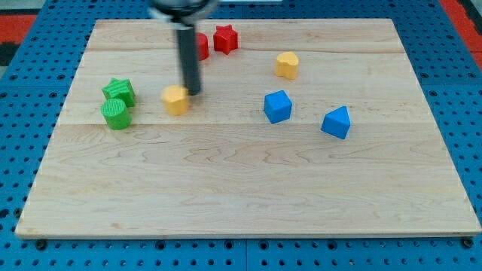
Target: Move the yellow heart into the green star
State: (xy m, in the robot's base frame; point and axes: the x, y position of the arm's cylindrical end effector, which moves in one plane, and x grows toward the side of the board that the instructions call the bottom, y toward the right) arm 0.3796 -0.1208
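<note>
The yellow hexagon [175,99] lies left of the board's middle, in the upper half. The green star [119,91] lies further toward the view's left, with a gap of bare wood between them. My tip [193,92] stands just to the right of the yellow hexagon, touching or nearly touching its upper right side. The dark rod rises from there to the view's top edge.
A green cylinder [116,114] sits just below the green star. A red block [201,47], partly hidden by the rod, and a red star [225,38] lie near the top. The yellow heart [287,65], a blue cube [277,106] and a blue block [337,122] lie to the right.
</note>
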